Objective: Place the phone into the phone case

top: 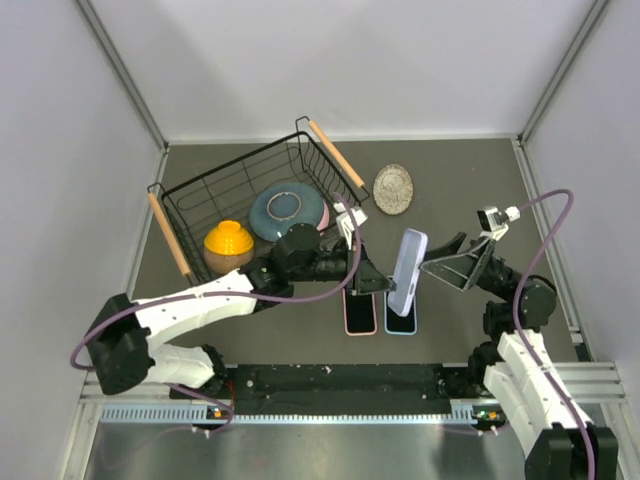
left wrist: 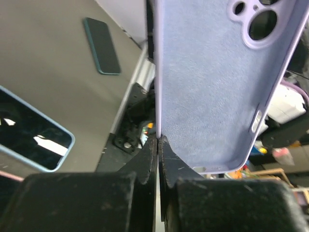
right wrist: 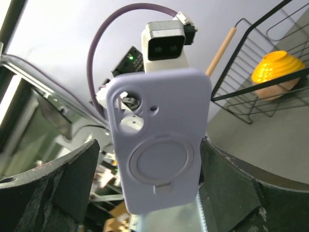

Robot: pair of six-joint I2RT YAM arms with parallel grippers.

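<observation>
A lavender phone case (top: 408, 268) is held upright above the table. My left gripper (top: 383, 283) is shut on it, the jaws pinching one side wall (left wrist: 158, 137) with the case's inside (left wrist: 217, 82) facing the camera. My right gripper (top: 432, 266) is open, its fingers (right wrist: 63, 179) spread to either side of the case's back (right wrist: 159, 154). Two phones lie face up below: a pink-edged phone (top: 360, 312) and a blue-edged phone (top: 401, 322). In the left wrist view a light-blue-edged phone (left wrist: 34, 140) and a teal-edged phone (left wrist: 101, 46) lie on the table.
A black wire basket (top: 175, 205) with wooden handles stands at the back left, holding a yellow bowl (top: 228, 242) and a blue plate (top: 288, 210). A grey round dish (top: 393, 188) lies behind the case. The metal rail (top: 340, 380) runs along the near edge.
</observation>
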